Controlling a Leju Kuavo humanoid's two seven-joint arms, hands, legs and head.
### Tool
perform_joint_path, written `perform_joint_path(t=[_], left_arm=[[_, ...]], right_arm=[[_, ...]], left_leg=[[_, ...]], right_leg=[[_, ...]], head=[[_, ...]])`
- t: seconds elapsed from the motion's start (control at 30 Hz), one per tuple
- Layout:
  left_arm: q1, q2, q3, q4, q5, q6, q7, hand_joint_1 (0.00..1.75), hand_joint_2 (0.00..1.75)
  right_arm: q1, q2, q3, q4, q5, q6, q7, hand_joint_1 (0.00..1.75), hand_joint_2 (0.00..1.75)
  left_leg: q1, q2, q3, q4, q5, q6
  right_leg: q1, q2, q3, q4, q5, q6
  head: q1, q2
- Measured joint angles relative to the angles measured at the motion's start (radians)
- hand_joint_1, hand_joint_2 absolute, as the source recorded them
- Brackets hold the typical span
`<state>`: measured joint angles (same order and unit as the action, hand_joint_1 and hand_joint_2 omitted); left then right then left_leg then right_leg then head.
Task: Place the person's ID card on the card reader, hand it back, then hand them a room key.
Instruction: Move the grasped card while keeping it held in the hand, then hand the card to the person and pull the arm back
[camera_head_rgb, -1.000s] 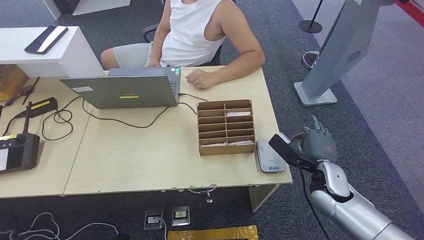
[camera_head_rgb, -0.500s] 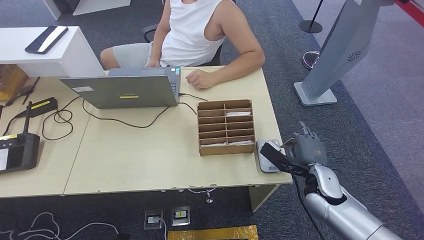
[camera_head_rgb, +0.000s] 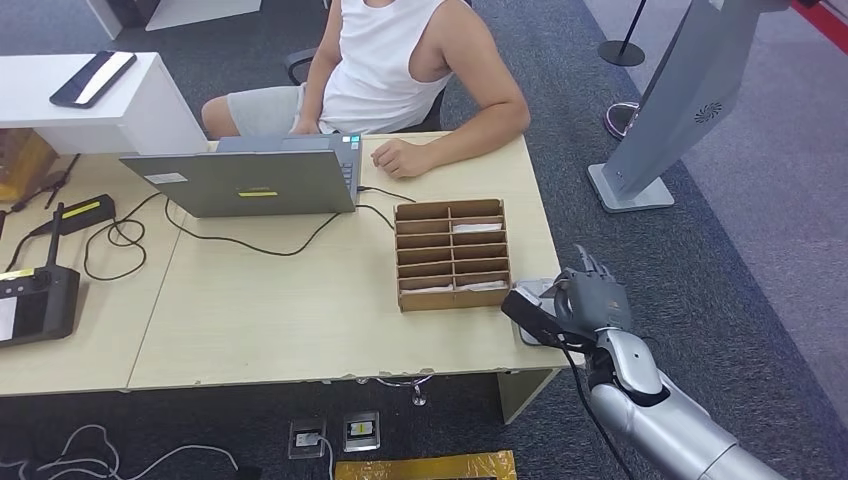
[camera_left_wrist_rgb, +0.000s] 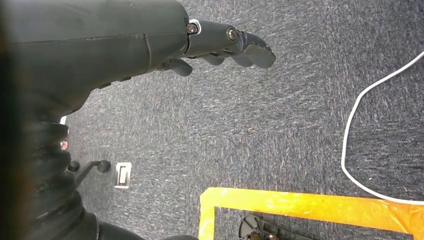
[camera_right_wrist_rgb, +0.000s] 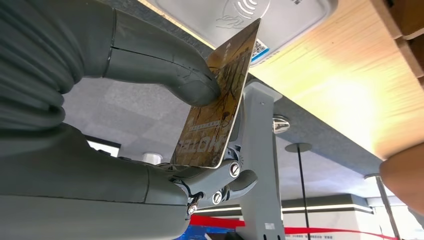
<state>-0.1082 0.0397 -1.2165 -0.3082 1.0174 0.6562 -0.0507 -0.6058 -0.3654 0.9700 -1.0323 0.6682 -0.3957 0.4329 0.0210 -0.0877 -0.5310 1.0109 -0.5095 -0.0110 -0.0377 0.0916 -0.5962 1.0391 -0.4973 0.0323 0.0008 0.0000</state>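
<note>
Desk: the long pale wooden desk held everything.
Person: a person in a white top sat at the far side, one hand on the desk.
Laptop: a grey open laptop stood near the person.
Box: a brown wooden box with many slots sat beside the reader.
Reader: the flat grey card reader lay at the desk's near right corner.
Right hand: the right hand pinched the brown picture card between thumb and fingers, its edge right over the reader.
Left hand: the left hand hung over grey carpet, fingers apart, holding nothing.
</note>
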Motion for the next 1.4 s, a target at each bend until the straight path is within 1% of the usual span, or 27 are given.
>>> perform_joint_path(t=[0.33,0.77,1.4], left_arm=[[0.0,0.0,0.0,0.0,0.0,0.0,0.0,0.0,1.75],[0.0,0.0,0.0,0.0,0.0,0.001,0.0,0.0,1.75],[0.0,0.0,-0.021,0.0,0.0,0.001,0.0,0.0,1.75]], right_arm=[[-0.008,0.037,0.01,0.017,0.017,-0.006,-0.028,1.75,1.75],[-0.013,0.071,0.028,0.087,-0.036,0.053,-0.058,1.75,1.75],[0.006,0.073,0.029,0.135,-0.084,0.018,-0.046,1.75,1.75]], left_leg=[[0.0,0.0,0.0,0.0,0.0,0.0],[0.0,0.0,0.001,0.0,0.0,0.0],[0.0,0.004,0.007,0.0,-0.001,0.0]], right_leg=[[0.0,0.0,0.0,0.0,0.0,0.0],[0.0,0.0,0.0,0.0,0.0,0.0],[0.0,0.003,0.004,0.0,0.0,0.0]], head=[[0.0,0.0],[0.0,0.0],[0.0,0.0]])
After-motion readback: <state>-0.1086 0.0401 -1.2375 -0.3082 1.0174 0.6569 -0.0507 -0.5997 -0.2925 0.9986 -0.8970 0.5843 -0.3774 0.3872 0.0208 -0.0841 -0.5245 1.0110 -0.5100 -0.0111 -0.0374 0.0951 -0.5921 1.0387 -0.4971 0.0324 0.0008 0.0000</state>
